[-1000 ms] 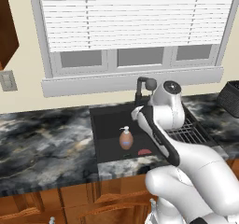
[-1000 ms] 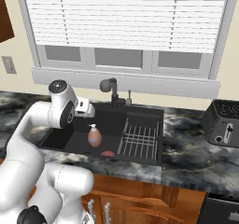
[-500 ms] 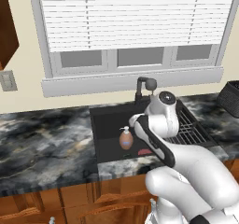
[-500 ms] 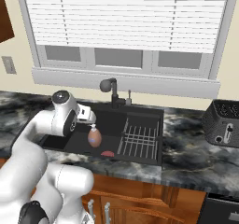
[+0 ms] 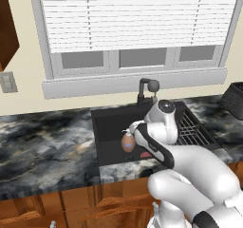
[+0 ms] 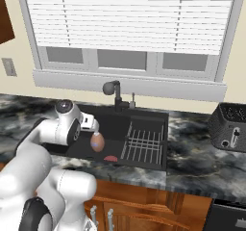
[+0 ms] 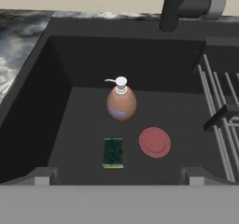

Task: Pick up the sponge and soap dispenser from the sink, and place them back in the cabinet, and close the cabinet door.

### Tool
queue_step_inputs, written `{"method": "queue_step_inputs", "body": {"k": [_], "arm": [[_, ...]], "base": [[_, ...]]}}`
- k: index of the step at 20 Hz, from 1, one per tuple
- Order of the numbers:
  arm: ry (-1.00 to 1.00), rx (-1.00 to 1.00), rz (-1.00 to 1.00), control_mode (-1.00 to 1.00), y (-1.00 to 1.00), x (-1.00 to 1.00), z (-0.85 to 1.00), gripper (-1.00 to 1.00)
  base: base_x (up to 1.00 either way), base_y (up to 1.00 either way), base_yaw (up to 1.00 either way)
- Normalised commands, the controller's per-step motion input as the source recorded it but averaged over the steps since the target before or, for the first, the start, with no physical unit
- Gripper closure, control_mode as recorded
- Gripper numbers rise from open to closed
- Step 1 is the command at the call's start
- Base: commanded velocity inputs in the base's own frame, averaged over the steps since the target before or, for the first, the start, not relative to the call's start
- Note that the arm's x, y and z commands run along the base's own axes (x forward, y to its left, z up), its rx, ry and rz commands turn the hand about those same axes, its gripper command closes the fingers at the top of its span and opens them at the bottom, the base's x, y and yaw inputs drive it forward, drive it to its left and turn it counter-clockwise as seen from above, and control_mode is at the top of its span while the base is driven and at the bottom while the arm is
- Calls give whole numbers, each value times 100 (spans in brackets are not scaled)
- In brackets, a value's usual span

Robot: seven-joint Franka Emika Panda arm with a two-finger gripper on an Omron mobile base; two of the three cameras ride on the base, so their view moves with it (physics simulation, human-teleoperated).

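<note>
The orange-brown soap dispenser (image 7: pixel 121 104) (image 5: pixel 127 142) (image 6: pixel 97 141) stands upright on the floor of the black sink (image 7: pixel 93 55) (image 5: pixel 107 122) (image 6: pixel 149 114). The flat round red-pink disc (image 7: pixel 154 142) (image 5: pixel 146 154) (image 6: pixel 111 158) lies just right of it in the hand view, nearer the camera. My gripper (image 7: pixel 117 178) (image 5: pixel 133 126) (image 6: pixel 90 124) hangs open over the basin's near side, above both items and holding nothing. A corner of the reddish-brown cabinet (image 5: pixel 7 27) (image 6: pixel 5 18) shows at the upper left.
A dark green rectangular sponge with a yellow edge (image 7: pixel 113 152) lies left of the red-pink disc. The dark faucet (image 7: pixel 175 6) (image 5: pixel 144 89) rises at the back rim. A wire rack (image 7: pixel 219 111) (image 6: pixel 144 141) covers the sink's right half. A dark toaster (image 6: pixel 233 126) stands on the right counter.
The arm has bent forward and down, bringing the hand lower over the sink and closer to the soap dispenser. The items in the basin have not moved.
</note>
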Motion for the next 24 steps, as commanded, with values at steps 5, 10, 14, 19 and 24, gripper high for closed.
{"method": "queue_step_inputs", "body": {"k": [5,10,14,19,24], "arm": [[0,0,0,-100,3,16,-25,-100],[0,0,0,-100,4,20,-25,-100],[0,0,0,-100,3,18,-27,-100],[0,0,0,-100,1,18,-26,-100],[0,0,0,-100,0,20,-23,-100]], "base": [[0,0,0],[0,0,0],[0,0,0],[0,0,0],[0,0,0]]}}
